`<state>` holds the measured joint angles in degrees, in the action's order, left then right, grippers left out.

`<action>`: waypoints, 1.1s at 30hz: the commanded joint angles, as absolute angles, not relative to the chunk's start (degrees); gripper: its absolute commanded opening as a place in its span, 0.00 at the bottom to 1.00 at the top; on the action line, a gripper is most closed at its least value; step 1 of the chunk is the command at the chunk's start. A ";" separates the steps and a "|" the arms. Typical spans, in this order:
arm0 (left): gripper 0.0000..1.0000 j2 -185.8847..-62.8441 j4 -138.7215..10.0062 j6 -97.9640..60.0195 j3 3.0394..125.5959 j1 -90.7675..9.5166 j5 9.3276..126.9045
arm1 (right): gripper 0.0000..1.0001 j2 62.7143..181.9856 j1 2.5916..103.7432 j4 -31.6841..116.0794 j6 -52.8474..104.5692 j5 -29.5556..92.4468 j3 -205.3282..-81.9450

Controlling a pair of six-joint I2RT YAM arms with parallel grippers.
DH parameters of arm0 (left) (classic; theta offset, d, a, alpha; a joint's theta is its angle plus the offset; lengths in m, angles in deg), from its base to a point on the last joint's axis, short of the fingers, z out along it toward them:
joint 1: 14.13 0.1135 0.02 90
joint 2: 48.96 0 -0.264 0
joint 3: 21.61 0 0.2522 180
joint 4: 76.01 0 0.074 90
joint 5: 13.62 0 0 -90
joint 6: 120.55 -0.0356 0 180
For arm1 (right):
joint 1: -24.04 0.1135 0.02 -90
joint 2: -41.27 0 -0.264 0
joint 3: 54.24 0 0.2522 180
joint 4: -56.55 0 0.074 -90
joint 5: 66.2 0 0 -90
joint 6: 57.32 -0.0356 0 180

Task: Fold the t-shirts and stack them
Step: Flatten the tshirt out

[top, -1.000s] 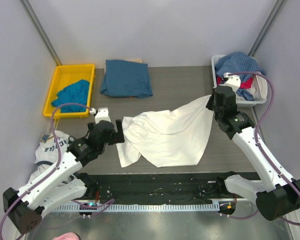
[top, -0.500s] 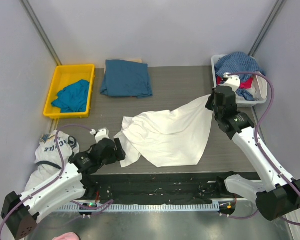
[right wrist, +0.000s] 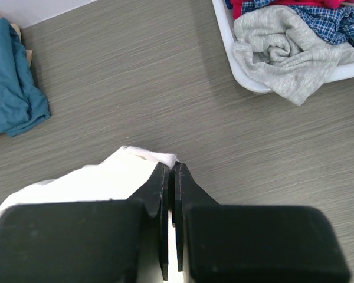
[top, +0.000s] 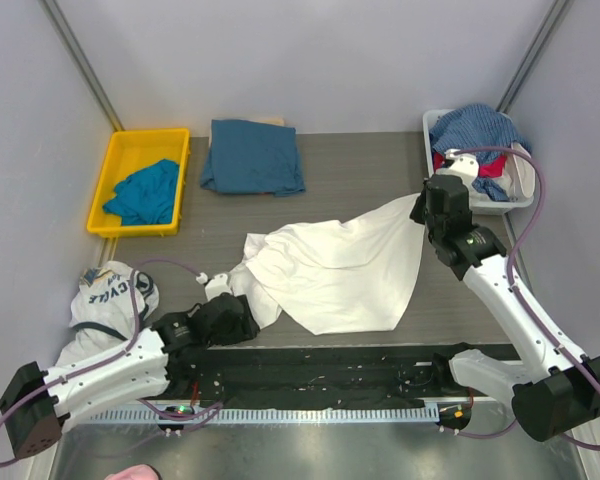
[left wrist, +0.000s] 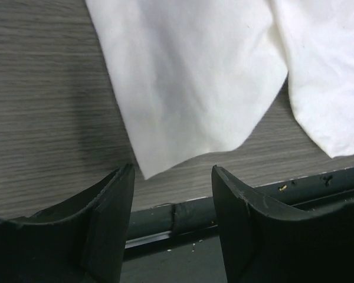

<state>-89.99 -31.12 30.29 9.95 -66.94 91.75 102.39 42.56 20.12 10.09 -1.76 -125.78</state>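
The white t-shirt [top: 330, 265] lies spread and rumpled in the middle of the table, with no marks showing. My right gripper [top: 418, 208] is shut on its far right corner, with the cloth pinched between the fingers in the right wrist view [right wrist: 172, 168]. My left gripper [top: 246, 318] is open and empty at the shirt's near left corner. In the left wrist view the gripper [left wrist: 171, 177] has that corner of the shirt [left wrist: 189, 76] just beyond its fingertips, apart from them. The dark blue t-shirt [top: 252, 155] lies folded at the back.
A yellow tray [top: 105, 185] with a teal cloth [top: 140, 192] is at the far left. A white basket [right wrist: 224, 41] of mixed clothes stands at the far right. Another white garment with dark lettering [top: 105, 295] lies left of my left arm. The table's black front edge [left wrist: 189, 212] is under my left gripper.
My left arm has drawn back toward the table's near edge and lowered, from the shirt's left side to its near left corner. My right gripper has held its grip almost still.
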 commanded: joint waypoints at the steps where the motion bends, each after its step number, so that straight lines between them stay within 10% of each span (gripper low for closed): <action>1: 0.56 -93.94 -36.85 34.40 8.94 -70.98 93.42 | 0.01 101.65 42.32 22.49 9.38 -2.47 -125.40; 14: 0.00 -100.55 -40.02 34.66 7.88 -72.93 98.69 | 0.01 100.68 42.32 21.70 10.09 -3.44 -125.04; 22: 0.00 -94.58 -32.12 34.66 11.30 -72.92 102.92 | 0.01 100.33 42.23 21.35 10.09 -3.27 -124.43; 27: 0.25 -89.49 -28.16 34.84 12.89 -72.92 103.62 | 0.01 100.33 42.32 21.44 9.91 -3.27 -124.08; 33: 0.32 -89.65 -27.97 35.10 12.80 -72.92 103.89 | 0.01 100.33 42.32 21.61 9.82 -3.26 -123.99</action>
<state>-89.16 -29.35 34.99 11.00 -72.78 101.85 101.85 42.56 20.03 10.00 -2.02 -123.88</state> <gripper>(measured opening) 0.310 0.045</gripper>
